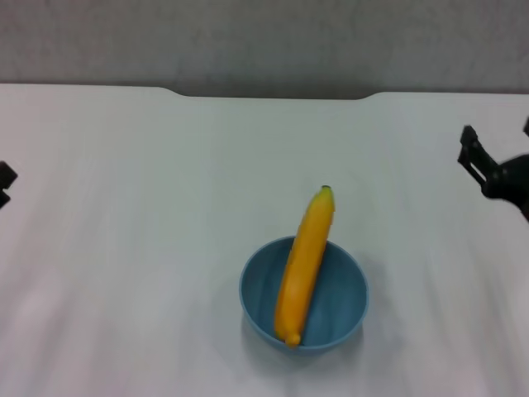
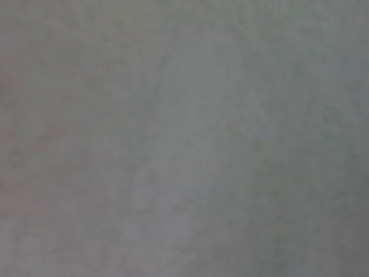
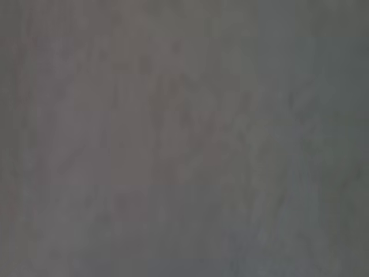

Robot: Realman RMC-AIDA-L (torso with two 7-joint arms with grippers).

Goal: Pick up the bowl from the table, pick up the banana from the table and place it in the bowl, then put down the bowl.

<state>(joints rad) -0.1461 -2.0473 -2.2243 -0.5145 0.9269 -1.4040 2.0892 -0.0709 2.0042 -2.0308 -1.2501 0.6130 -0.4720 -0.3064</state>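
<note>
Fingers of the right gripper [image 1: 475, 157] are showing in the head view as dark prongs at the right edge, hovering over the white counter [image 1: 149, 215] and holding nothing; whether they are standing apart or together I cannot tell, since part of them is running out of view. At the left edge, only a small dark bit of the left gripper [image 1: 5, 182] is peeking in, also over the counter, and the state of its fingers cannot be told either. Both grippers are sitting well apart from the task's things. Near the front middle of the counter, the light-blue bowl [image 1: 340, 291] is resting upright on the surface. Inside it, the yellow-orange banana [image 1: 304, 265] is lying lengthwise, its lower end sitting against the near inner wall and its greenish, dark-tipped end sticking out over the far rim, pointing away from the robot. Along the far side, the counter's edge is showing a shallow notch in its middle, with a grey wall [image 1: 264, 41] behind.

Left wrist view: only a blurred, even grey surface is filling it, with no fingers or objects to make out.

Right wrist view: likewise a blurred, dull grey field is filling it, nothing distinguishable.
</note>
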